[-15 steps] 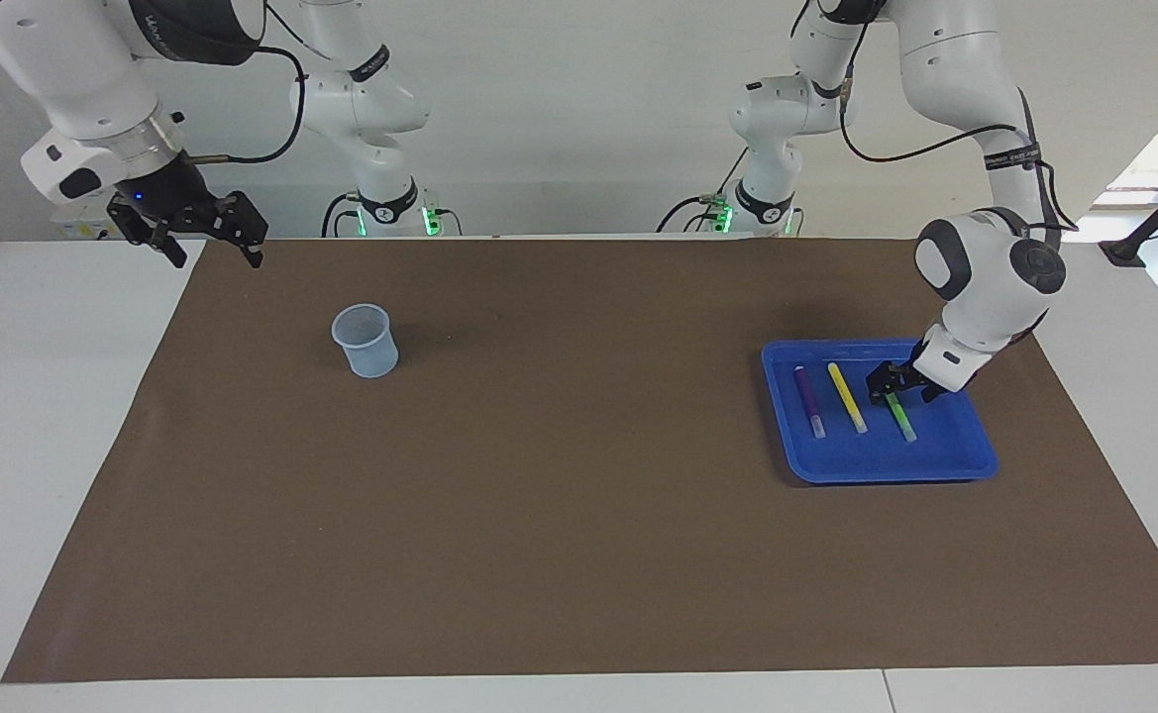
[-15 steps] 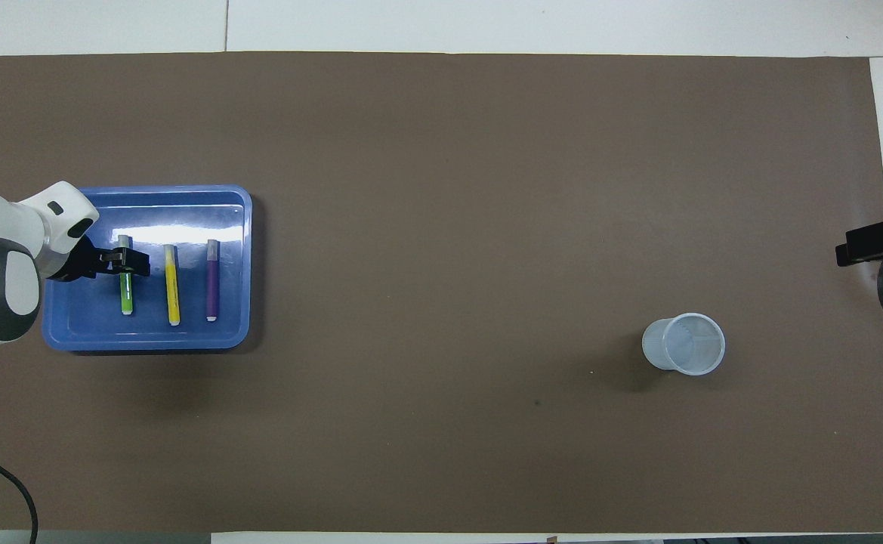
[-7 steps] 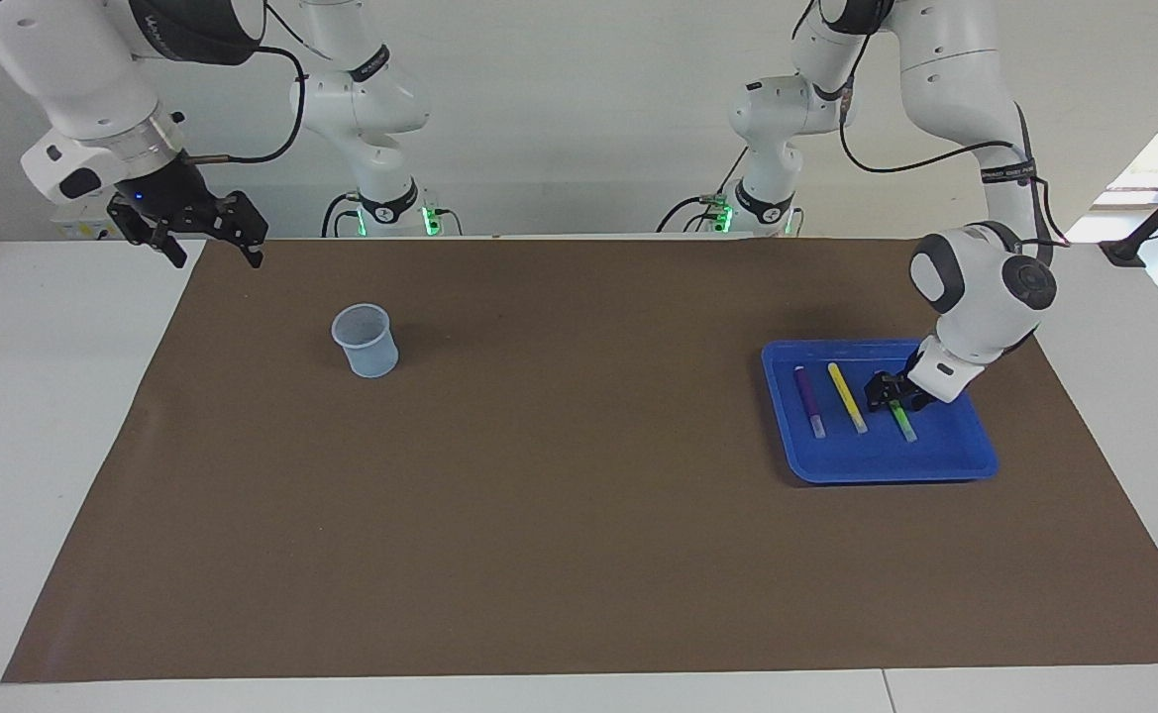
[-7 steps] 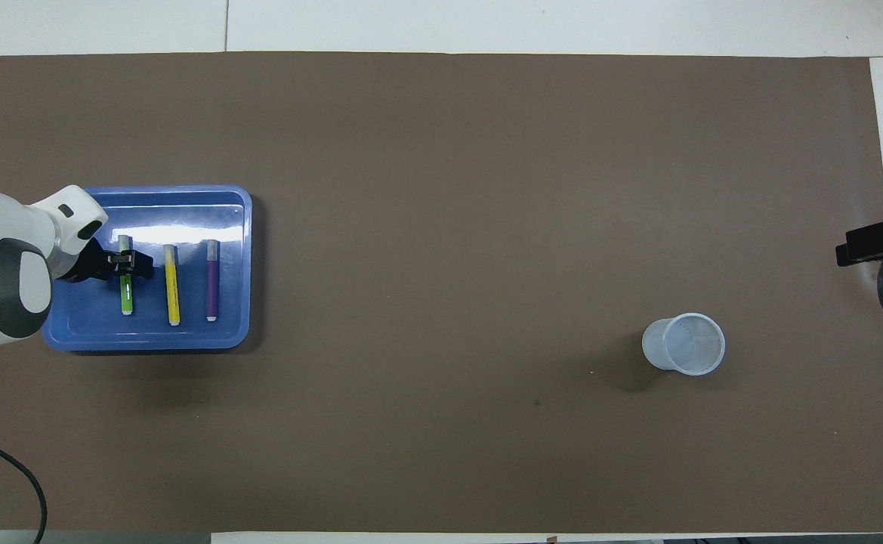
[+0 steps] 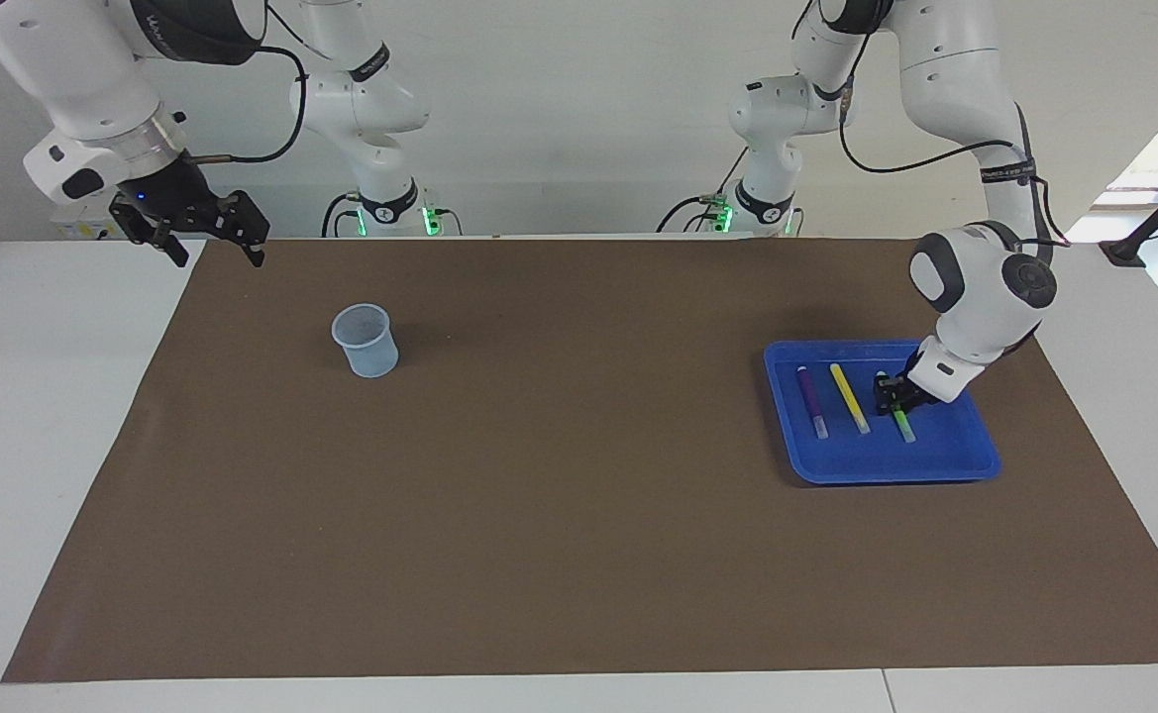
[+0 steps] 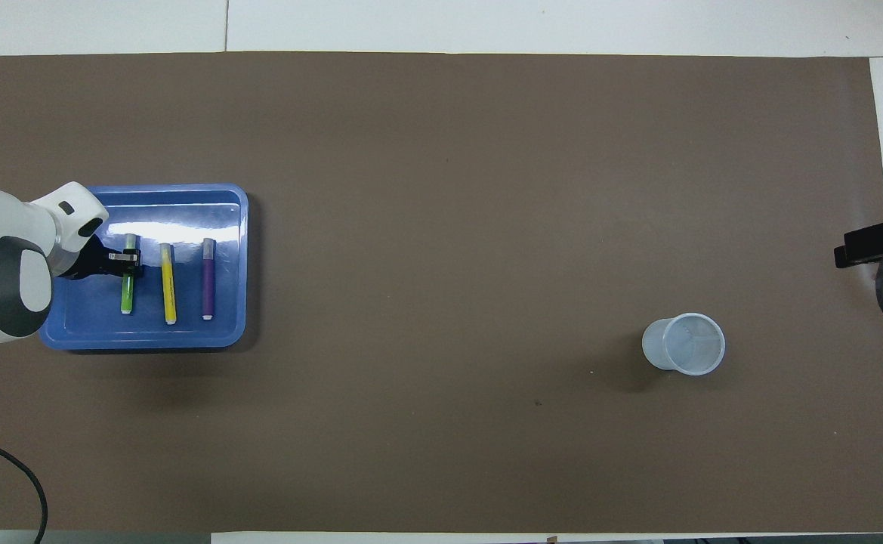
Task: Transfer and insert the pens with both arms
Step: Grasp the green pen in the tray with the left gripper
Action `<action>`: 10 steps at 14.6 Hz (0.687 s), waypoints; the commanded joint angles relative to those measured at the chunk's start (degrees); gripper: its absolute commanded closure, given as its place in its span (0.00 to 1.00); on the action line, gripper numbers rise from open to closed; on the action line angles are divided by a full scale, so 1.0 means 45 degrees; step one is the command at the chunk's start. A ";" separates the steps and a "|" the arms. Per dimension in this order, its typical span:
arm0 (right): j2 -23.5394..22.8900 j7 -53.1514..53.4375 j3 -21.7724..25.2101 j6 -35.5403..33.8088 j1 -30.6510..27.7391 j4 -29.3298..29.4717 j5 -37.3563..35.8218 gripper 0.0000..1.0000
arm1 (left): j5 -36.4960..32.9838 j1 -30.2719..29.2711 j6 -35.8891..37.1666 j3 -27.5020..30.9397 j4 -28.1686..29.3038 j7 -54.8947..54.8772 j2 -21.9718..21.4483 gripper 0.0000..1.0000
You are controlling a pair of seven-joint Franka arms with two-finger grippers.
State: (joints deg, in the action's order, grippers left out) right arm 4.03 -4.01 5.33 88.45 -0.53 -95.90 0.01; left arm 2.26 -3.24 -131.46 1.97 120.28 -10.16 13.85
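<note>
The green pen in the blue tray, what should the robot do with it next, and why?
Probably lift it straight up a little. The left gripper is closing on the green pen, which lies in the blue tray beside the yellow pen. The cup stands at the right arm's end, where the open right gripper waits.

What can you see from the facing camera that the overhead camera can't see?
Only the facing view shows the two white arms' tall bodies and bases, and the whole right gripper, open over the table's edge.

Only the overhead view looks straight down into the clear plastic cup.

Both show the left gripper closing on the green pen, beside the yellow pen and purple pen in the blue tray.
</note>
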 commanded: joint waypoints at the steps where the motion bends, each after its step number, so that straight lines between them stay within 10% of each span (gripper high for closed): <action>1: 0.0179 -0.0164 0.0007 0.0070 0.0002 -0.0153 0.0057 0.00 | -0.0014 -0.0080 -0.0280 0.0090 0.0069 -0.0125 0.0262 1.00; 10: 0.0277 -0.0301 -0.0247 -0.0555 0.0021 -0.0211 0.0057 0.00 | 0.0006 -0.0041 0.1122 0.0090 -0.1061 -0.0047 0.0301 1.00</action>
State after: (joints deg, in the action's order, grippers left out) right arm 4.14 -4.01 4.22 86.46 -0.34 -95.91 0.01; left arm 2.26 -3.29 -130.29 2.11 119.14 -10.16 14.15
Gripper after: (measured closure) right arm 0.000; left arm 0.837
